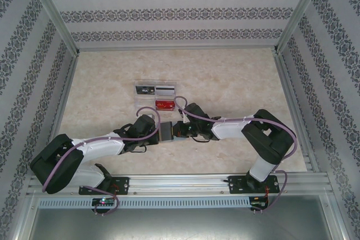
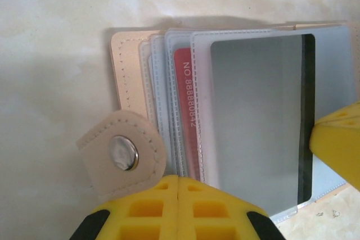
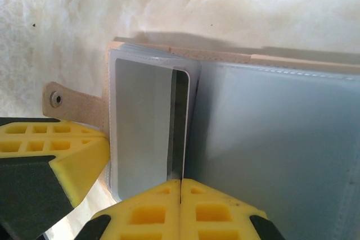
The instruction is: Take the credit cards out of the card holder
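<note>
left end effector [image 2: 178,186] tight on card holder [image 2: 126,66], snap tab [image 2: 121,155] toward it

Patterned wallpaper walls [image 1: 180,4], marbled beige table [image 1: 242,77]

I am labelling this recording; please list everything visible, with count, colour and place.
table: one, beige marbled, under everything.
tray: one, clear, table centre.
tray cards: three, black, silver, red.
card holder: one, tan, open, nearer than tray.
snap tab: one, tan, on the holder.
grey card: one, black-striped, front sleeve.
red card: one, sleeve behind it.
walls: three, patterned grey-white, around table.
arms: two, white-black, near edge.
left gripper: yellow, shut, at holder's edge.
right gripper: yellow, shut on grey card.
</note>
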Action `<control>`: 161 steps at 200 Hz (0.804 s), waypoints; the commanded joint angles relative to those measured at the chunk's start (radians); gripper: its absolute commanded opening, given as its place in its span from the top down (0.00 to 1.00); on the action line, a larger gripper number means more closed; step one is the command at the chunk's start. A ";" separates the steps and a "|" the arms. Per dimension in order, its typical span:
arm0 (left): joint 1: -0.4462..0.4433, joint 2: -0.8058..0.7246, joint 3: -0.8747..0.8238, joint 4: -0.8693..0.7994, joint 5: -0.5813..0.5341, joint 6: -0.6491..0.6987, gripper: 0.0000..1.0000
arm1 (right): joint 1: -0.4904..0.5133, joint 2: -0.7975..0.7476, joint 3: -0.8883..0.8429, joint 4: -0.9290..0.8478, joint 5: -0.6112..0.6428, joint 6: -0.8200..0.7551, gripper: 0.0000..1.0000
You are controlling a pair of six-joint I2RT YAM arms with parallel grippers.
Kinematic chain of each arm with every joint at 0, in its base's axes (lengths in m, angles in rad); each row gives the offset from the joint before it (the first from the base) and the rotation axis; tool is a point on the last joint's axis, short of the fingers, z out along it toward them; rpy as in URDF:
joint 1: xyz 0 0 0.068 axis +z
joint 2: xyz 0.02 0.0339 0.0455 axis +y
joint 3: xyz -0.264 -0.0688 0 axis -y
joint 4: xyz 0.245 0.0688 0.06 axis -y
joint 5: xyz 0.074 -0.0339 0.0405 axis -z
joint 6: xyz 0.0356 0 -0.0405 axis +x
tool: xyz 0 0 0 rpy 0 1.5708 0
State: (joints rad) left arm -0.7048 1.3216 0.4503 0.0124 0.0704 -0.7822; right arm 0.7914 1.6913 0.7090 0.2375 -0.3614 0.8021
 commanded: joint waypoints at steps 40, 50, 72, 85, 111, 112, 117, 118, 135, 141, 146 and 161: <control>0.007 0.030 0.007 -0.067 -0.021 0.001 1.00 | -0.011 0.012 -0.001 0.030 -0.027 -0.002 0.85; 0.007 0.029 0.007 -0.065 -0.018 0.000 1.00 | -0.011 0.021 0.008 0.035 -0.034 0.000 0.80; 0.007 0.030 0.005 -0.063 -0.017 0.003 1.00 | -0.007 0.038 0.027 0.038 -0.041 -0.001 0.76; 0.007 0.031 0.003 -0.061 -0.016 0.003 1.00 | -0.008 0.049 0.037 0.037 -0.042 -0.002 0.76; 0.007 0.036 0.003 -0.058 -0.012 0.003 1.00 | -0.008 0.070 0.047 0.041 -0.050 0.002 0.75; 0.007 0.036 0.002 -0.058 -0.012 0.003 1.00 | -0.008 0.071 0.048 0.041 -0.051 0.003 0.75; 0.007 0.036 0.003 -0.058 -0.012 0.003 1.00 | -0.008 0.074 0.048 0.043 -0.052 0.005 0.75; 0.007 0.036 0.002 -0.058 -0.011 0.003 1.00 | -0.008 0.074 0.048 0.043 -0.053 0.005 0.75; 0.007 0.036 0.003 -0.057 -0.011 0.003 1.00 | -0.008 0.077 0.048 0.049 -0.055 0.009 0.78; 0.007 0.036 0.003 -0.057 -0.011 0.003 1.00 | -0.008 0.077 0.047 0.048 -0.053 0.010 0.81; 0.007 0.036 0.002 -0.057 -0.012 0.002 1.00 | -0.009 0.076 0.045 0.046 -0.050 0.012 0.83; 0.007 0.035 0.001 -0.059 -0.016 0.001 1.00 | -0.012 0.068 0.037 0.043 -0.040 0.017 0.91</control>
State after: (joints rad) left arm -0.7048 1.3281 0.4568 0.0082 0.0704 -0.7830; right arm 0.7872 1.7477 0.7395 0.2676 -0.4065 0.8131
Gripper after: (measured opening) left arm 0.059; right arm 0.139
